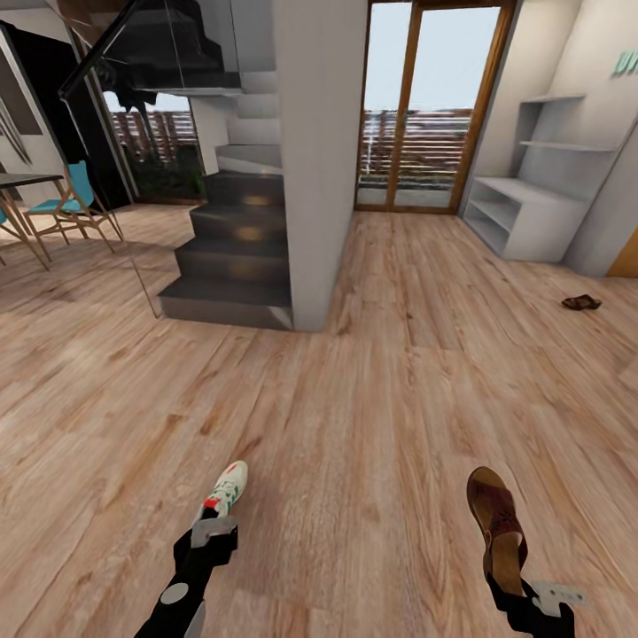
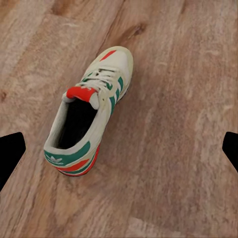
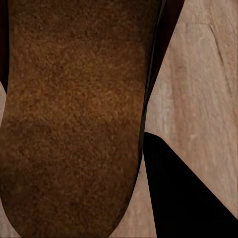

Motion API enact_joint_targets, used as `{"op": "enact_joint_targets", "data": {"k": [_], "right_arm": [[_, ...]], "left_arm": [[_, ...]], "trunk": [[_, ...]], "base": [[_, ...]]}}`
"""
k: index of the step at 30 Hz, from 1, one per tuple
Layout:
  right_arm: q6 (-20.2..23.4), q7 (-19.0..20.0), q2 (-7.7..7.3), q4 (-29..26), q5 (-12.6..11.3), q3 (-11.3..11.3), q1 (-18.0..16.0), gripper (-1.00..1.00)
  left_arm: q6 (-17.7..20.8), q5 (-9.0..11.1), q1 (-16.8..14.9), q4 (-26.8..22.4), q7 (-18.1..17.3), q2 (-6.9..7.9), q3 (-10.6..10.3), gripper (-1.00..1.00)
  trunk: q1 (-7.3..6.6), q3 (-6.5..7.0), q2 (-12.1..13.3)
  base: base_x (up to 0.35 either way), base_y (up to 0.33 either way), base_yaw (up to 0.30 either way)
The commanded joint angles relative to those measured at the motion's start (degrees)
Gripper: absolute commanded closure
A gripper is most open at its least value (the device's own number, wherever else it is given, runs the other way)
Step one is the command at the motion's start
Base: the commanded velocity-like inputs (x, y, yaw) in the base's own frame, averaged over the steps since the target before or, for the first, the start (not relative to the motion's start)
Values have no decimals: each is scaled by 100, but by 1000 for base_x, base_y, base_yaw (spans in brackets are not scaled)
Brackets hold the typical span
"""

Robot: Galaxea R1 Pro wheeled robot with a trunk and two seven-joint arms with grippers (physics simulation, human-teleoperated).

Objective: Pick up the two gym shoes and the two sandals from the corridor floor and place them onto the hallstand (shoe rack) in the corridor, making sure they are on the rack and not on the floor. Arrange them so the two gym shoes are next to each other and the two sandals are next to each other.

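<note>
The fingers (image 2: 11, 153) of the left gripper (image 1: 213, 534) stand wide apart at either side of the wrist view with nothing between them, poised over the white low-top gym shoe with green stripes and a red-orange heel and tongue patch (image 2: 91, 114), which lies upright on the light-brown wood-plank corridor floor (image 1: 354, 416) just ahead of that gripper. The right gripper (image 1: 523, 592) appears clamped on the heel end of a dark brown leather sandal with a tan footbed (image 1: 499, 529), whose suede-like footbed (image 3: 74, 119) sits right against the wrist camera; one dark finger (image 3: 183, 193) lies along its edge. Both shoes look light. I judge the sneaker soft in the upper but firmer at the padded heel collar and sole, so gripping across the heel sidewalls should hold best; laces and tongue would give way. The sandal is flat and fairly stiff, and held by one end it may droop or swing. Farther off a second dark brown sandal (image 1: 581, 302) lies on the floor, near the pale-grey hallstand with open shelves (image 1: 523, 217) against the far right wall.
</note>
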Motion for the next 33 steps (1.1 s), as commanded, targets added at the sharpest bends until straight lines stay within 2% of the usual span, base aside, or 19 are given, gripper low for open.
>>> {"op": "enact_joint_targets", "data": {"k": [1, 4, 11, 16, 17, 19, 20, 21, 22, 24, 27, 28, 32, 33], "right_arm": [[-6, 56, 3, 4, -33, -29, -4, 100], [-6, 56, 3, 4, -33, -29, -4, 100], [-6, 49, 3, -15, -35, -36, -4, 100], [148, 38, -61, -1068, -20, -38, -25, 100], [316, 38, -67, -1463, -20, -38, -35, 100], [1014, 39, -72, -2376, -24, -38, -69, 100], [1252, 39, -73, -2616, -27, -38, -81, 100], [1761, 42, -74, -3091, -32, -38, -114, 100], [2017, 41, -75, -3322, -34, -38, -136, 100], [2969, 40, -76, -4131, -42, -35, -282, 100], [3704, 42, -71, -4660, -47, -27, -568, 100], [3987, 47, -73, -4810, -48, -24, -775, 100], [4809, 57, -74, -5026, -50, -26, -1535, 100], [4906, 61, -75, -5040, -50, -30, -1598, 100]], "left_arm": [[-19, 19, -3, 4, 16, -1, -2, -100], [-19, 18, -3, 4, 16, -1, -2, -100], [-32, -4, -3, -23, 6, 21, -16, -100], [70, -48, -95, -22, -73, 285, -24, -100], [124, -52, -144, -38, -81, 358, -32, -100], [361, -55, -364, -50, -110, 459, -62, -100], [442, -56, -427, -46, -125, 474, -67, -100], [613, -59, -550, -36, -173, 496, -76, -100], [695, -61, -608, -30, -208, 504, -78, -100], [942, -67, -813, -13, -393, 522, -85, -100], [1065, -92, -997, 21, -566, 525, -88, -100], [1101, -128, -1104, 80, -616, 526, -89, -100], [1149, -312, -1555, 611, -686, 516, -90, -100], [1150, -343, -1614, 713, -690, 518, -90, -100]], "trunk": [[2, -4, -1], [2, -4, -1], [2, -4, -1], [2, -4, -1], [2, -4, -1], [2, -4, -1], [2, -4, -1], [2, -4, -1], [2, -4, -1], [2, -4, -1], [2, -4, -1], [2, -4, -1], [2, -4, -1], [2, -4, -1]], "base": [[270, 115, 0], [256, 119, 0], [30, 14, 0], [0, 0, 0], [0, 0, 0], [0, 0, 0], [0, 0, 0], [0, 0, 0], [0, 0, 0], [0, 0, 0], [0, 0, 0], [0, 0, 0], [0, 0, 0], [0, 0, 0]]}}
